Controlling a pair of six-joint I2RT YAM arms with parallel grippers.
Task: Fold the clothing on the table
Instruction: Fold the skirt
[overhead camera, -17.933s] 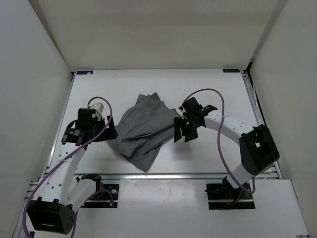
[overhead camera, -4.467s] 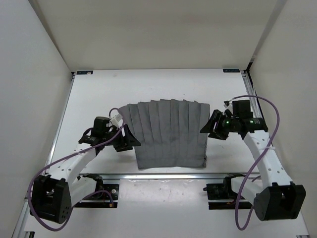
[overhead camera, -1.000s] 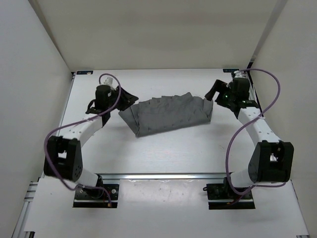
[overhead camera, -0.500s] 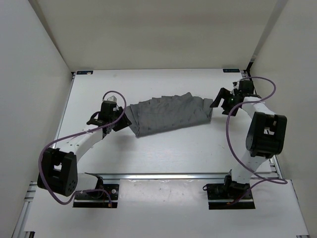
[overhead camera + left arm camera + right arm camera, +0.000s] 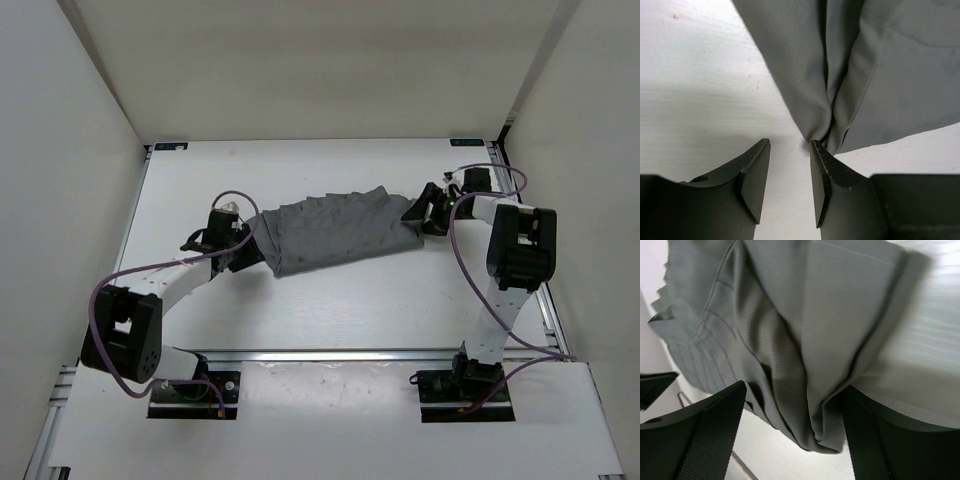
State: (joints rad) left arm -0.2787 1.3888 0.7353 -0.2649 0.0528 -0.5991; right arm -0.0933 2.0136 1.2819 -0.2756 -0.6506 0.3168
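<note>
Left wrist view cuts the plain grey pleated fabric garment [image 5: 865,75] off at top and right edges. Right wrist view: its upper right corner is blurred, the top runs off-frame. From above, the left gripper [image 5: 249,245] stands part open and the right gripper [image 5: 419,213] wide open, both small and dark.

From above and behind the arm bases [image 5: 190,388] I look down on the whole tabletop [image 5: 340,305]. Wrist cameras sit close behind the left end effector [image 5: 788,145] and right end effector [image 5: 792,392] — each facing one end of the clothing [image 5: 335,232] all views share.
</note>
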